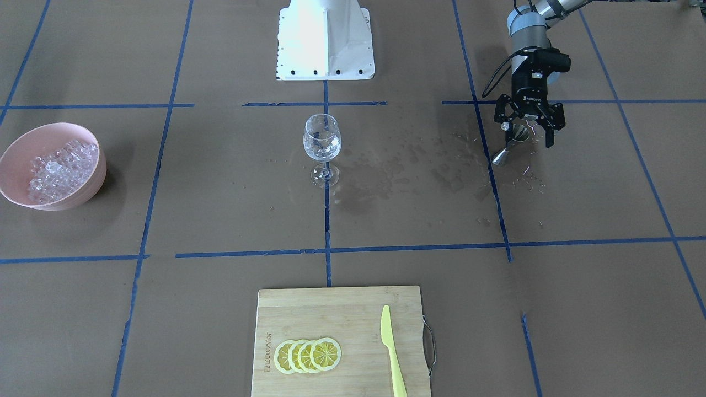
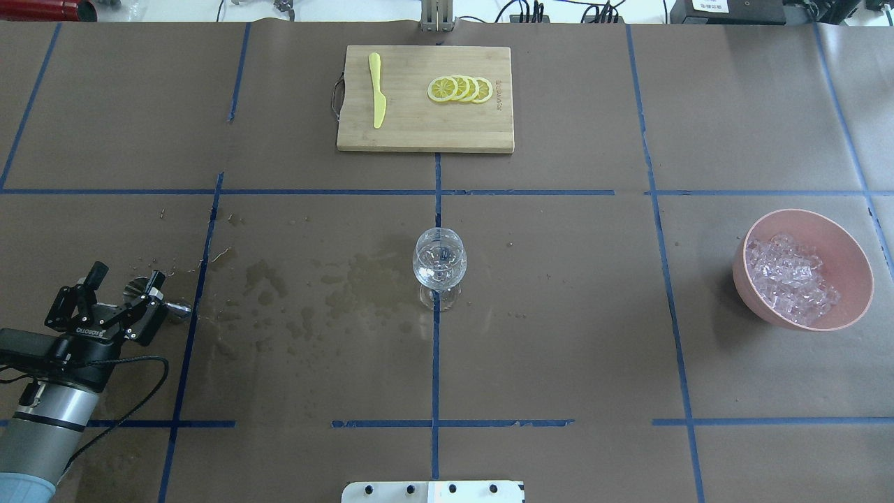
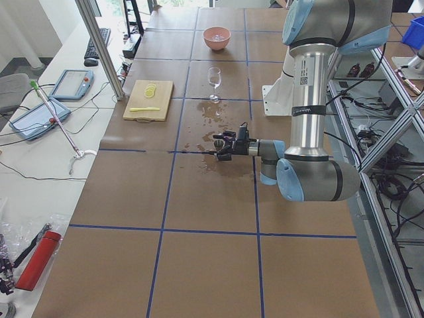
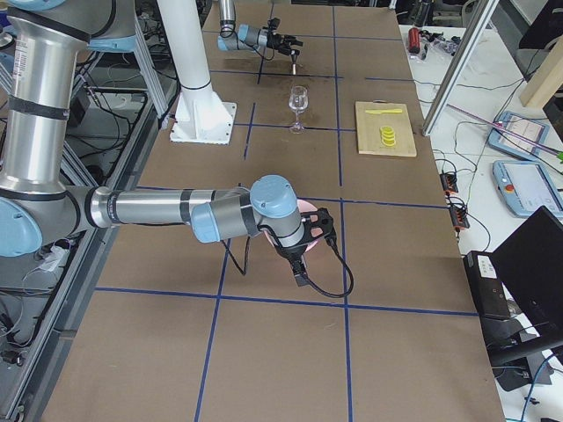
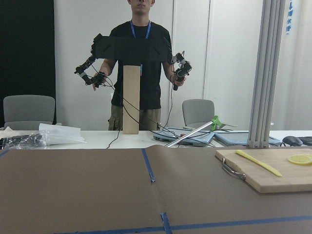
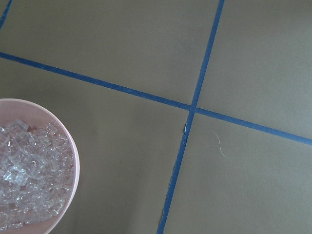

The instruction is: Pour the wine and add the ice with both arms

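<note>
A clear wine glass (image 1: 321, 138) (image 2: 439, 258) stands upright at the table's middle. The ice (image 1: 58, 168) (image 2: 789, 272) (image 6: 29, 180) fills a pink bowl (image 1: 33, 132) (image 2: 838, 230) on the robot's right. My left gripper (image 1: 527, 132) (image 2: 130, 276) is open and held low, with its fingers either side of a small metal jigger (image 1: 503, 156) (image 2: 178, 307) that stands upright on the paper. My right gripper (image 4: 303, 255) shows only in the exterior right view, beside the bowl. It is open.
A bamboo cutting board (image 1: 331, 309) (image 2: 419, 126) at the far edge carries lemon slices (image 1: 308, 354) and a yellow knife (image 1: 391, 347). Wet stains (image 1: 386, 176) lie between the glass and the jigger. The white robot base (image 1: 325, 38) stands behind the glass.
</note>
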### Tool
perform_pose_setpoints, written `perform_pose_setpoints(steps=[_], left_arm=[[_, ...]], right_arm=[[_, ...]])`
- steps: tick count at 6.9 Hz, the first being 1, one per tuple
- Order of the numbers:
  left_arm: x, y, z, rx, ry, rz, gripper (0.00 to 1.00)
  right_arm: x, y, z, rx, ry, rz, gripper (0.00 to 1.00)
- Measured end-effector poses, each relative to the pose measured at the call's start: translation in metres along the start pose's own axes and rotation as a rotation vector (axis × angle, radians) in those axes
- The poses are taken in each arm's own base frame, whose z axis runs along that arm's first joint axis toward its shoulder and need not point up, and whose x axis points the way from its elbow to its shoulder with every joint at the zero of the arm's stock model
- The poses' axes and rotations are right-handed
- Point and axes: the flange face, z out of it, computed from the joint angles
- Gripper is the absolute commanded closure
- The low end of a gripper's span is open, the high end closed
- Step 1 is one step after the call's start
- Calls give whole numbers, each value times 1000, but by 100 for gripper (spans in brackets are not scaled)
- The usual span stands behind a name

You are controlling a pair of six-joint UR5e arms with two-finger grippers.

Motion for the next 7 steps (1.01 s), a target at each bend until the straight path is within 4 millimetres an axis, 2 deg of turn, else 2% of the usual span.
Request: perform_pose_setpoints(steps=[3, 5, 7], left_arm=[[29, -40, -7, 25, 60, 0, 0], [39, -61, -7, 25, 141, 61, 0], [31, -77, 17, 12, 222, 143, 0]], right_arm=[[0, 1, 1, -1, 0, 1, 0], [0, 1, 1, -2, 0, 2, 0], [0, 1, 1, -2, 0, 2, 0]])
